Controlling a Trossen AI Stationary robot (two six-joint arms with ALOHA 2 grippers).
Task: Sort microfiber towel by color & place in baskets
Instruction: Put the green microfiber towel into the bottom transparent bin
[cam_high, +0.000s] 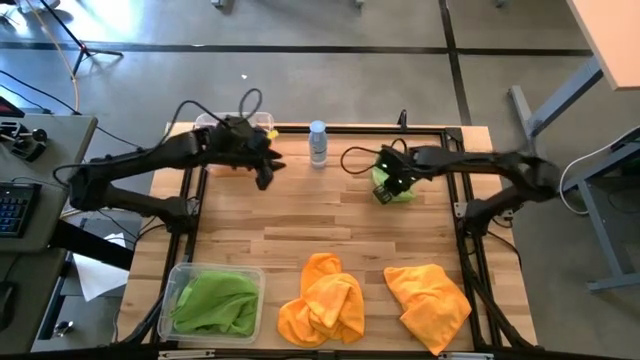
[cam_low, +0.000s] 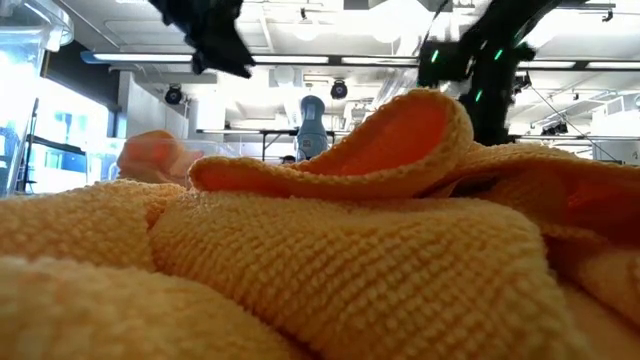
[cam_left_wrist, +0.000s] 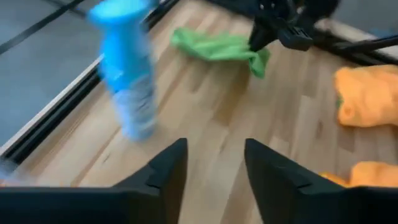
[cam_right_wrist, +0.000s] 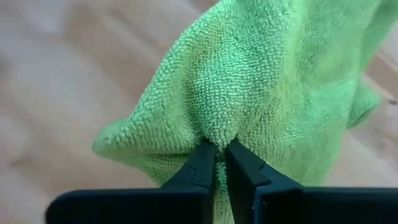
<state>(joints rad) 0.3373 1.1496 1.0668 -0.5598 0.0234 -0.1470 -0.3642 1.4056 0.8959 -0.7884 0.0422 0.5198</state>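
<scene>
Nearest us on the counter, two orange towels lie beside a clear basket holding green towels. Farther back, our right gripper pinches a green towel tight, while our left gripper hangs released near the water bottle.

A clear water bottle with a blue cap stands upright.

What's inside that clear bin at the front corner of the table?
The clear bin holds crumpled green towel, filling most of it. Whether that is one cloth or several, and anything lying beneath, is covered. No orange shows in it.
</scene>
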